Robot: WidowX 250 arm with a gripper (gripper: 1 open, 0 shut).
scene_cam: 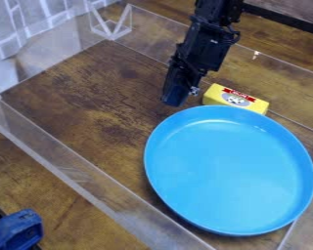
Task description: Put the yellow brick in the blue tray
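yellow brick (235, 98) lies on the wooden table, outside the blue tray (231, 171).

the brick with its red-and-white label sits just beyond the tray's rim at about twelve o'clock. at the brick's nine o'clock, just beside it, the black gripper (175, 97) points steeply down with its jaws closed on nothing. the wooden table (94, 98) is bordered by clear plastic walls (55, 146). a blue object (13, 232) shows at seven o'clock in the frame.
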